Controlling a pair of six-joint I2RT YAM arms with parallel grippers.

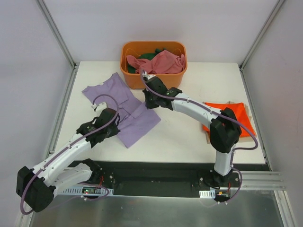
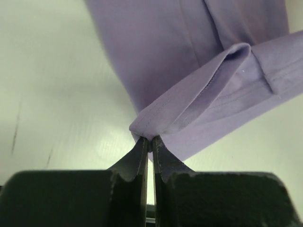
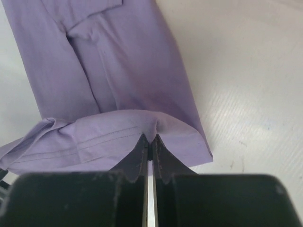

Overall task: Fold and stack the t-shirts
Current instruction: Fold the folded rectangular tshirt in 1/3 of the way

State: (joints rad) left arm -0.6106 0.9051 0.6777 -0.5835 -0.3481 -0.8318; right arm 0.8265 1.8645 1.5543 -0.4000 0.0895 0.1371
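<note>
A lavender t-shirt lies partly folded on the white table, left of centre. My left gripper is shut on its near edge; the left wrist view shows the pinched corner of cloth at the gripper's tips. My right gripper is shut on the shirt's far right side, the hem bunched between the tips of the gripper. An orange-red t-shirt lies folded at the right. A dusty pink t-shirt and a dark green one sit in the tub.
The rigid orange tub stands at the back centre, just behind the right gripper. The right arm stretches across the table from its base to the shirt. Metal frame posts and white walls close in the table on both sides.
</note>
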